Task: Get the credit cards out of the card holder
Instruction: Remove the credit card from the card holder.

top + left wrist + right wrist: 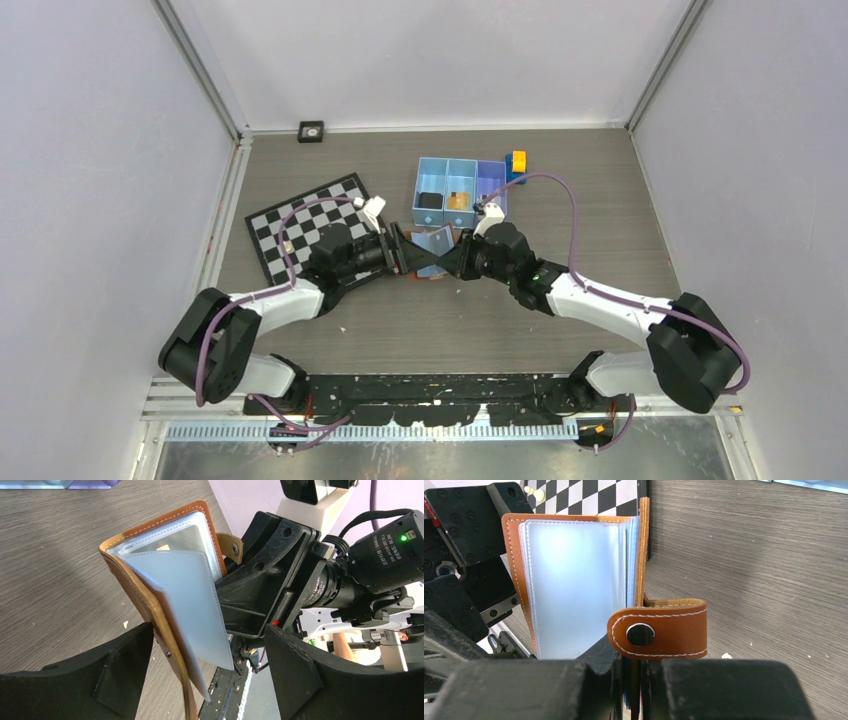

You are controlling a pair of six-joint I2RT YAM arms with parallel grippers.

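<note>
The brown card holder is held open and upright above the table between both grippers. My right gripper is shut on the edge of its cover, just below the snap strap. Pale clear sleeves fan out inside. My left gripper is open, with its fingers wide apart around the other cover and one loose sleeve. I cannot tell whether the sleeves hold cards. A dark card lies in the left compartment of the tray and an orange-brown one in the middle compartment.
The blue three-compartment tray stands just behind the grippers. A yellow-and-blue block sits at its right. A checkerboard mat lies at the left, close to the left arm. A small black square object sits at the back wall.
</note>
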